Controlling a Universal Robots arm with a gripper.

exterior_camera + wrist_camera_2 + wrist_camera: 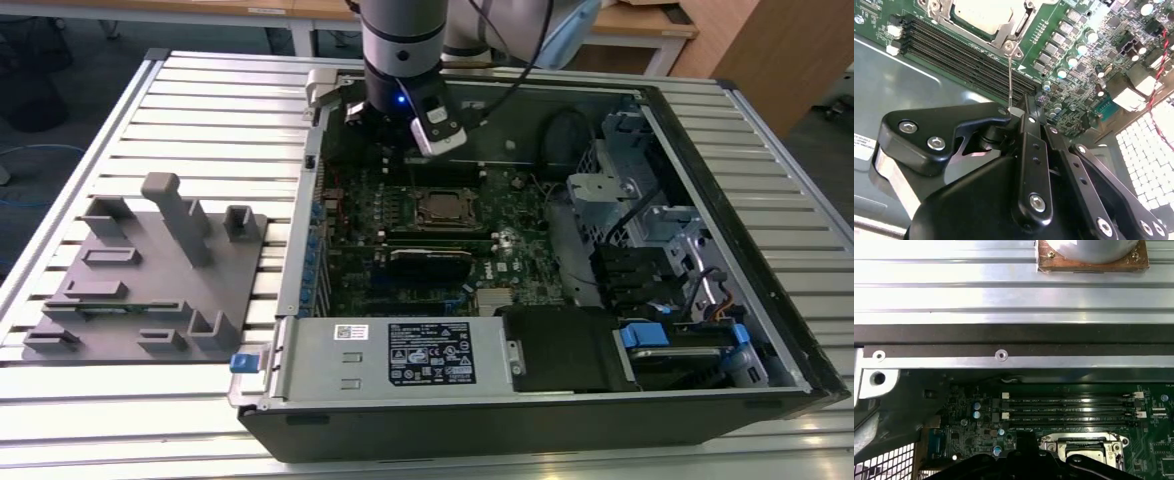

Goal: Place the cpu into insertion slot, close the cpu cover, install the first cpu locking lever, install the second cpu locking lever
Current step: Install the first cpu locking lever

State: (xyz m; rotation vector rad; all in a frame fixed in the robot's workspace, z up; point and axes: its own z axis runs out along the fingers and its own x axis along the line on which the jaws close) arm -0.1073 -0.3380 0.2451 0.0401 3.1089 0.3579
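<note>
In the exterior view my gripper [398, 140] hangs inside the open computer case, over the far part of the motherboard, just beyond the insertion slot [445, 208]. The second wrist view shows the black fingers [954, 127] pressed together at their tips on the end of a thin wire locking lever [1010, 75]. That lever runs from the socket corner to the gripper [1016, 111]. The silver-topped cpu [985, 15] sits in the slot, with the cpu cover [1019, 25] lying as a metal frame around it. The first wrist view has the slot [1084, 447] just past the gripper body.
Long black memory slots [964, 55] run alongside the socket. The case's far wall [1004, 332] stands close behind the arm. A grey labelled box [400, 352] is at the case's near side, drive bays [654, 240] on the exterior view's right, a grey fixture plate [147, 275] outside on its left.
</note>
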